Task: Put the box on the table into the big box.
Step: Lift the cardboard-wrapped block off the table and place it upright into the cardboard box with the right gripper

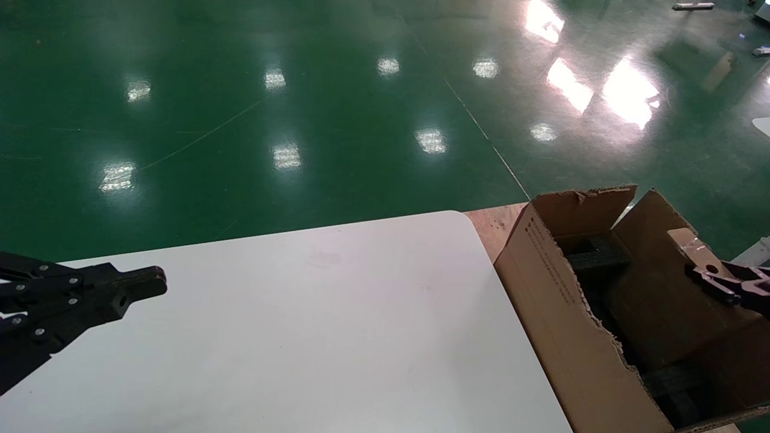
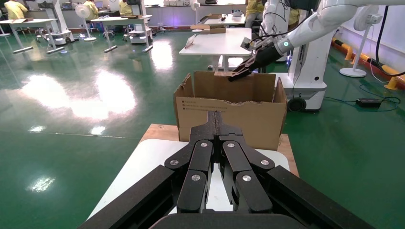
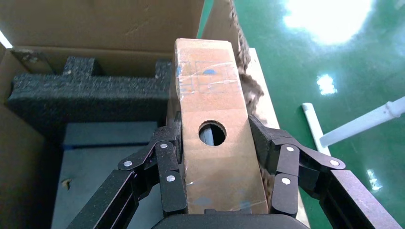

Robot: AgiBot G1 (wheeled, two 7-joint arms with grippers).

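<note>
The right gripper (image 3: 217,176) has the small cardboard box (image 3: 212,119) clamped between its fingers (image 3: 167,176), one on each long side, and the box's long axis runs straight out ahead of the gripper, round hole facing the wrist camera. Where is it? Up over the big carton (image 1: 559,300), near the carton's far right flap in the head view, with its right side overlapping the torn rim in the wrist view (so it looks not yet fully inside). Below and beside it sits a black foam block (image 3: 86,100) and a pale floor of the carton, which seems to leave open room to set the box down. My read: the next move calls for bringing the box inward and down, clear of the ragged flap edge, before letting go. The left gripper (image 2: 217,126) is parked low over the near-left of the white worktop (image 1: 337,325), fingers pressed together on nothing, well apart from the carton. The carton stands on a wooden board (image 1: 496,225) just beside the worktop, green floor (image 1: 240,120) beyond.
</note>
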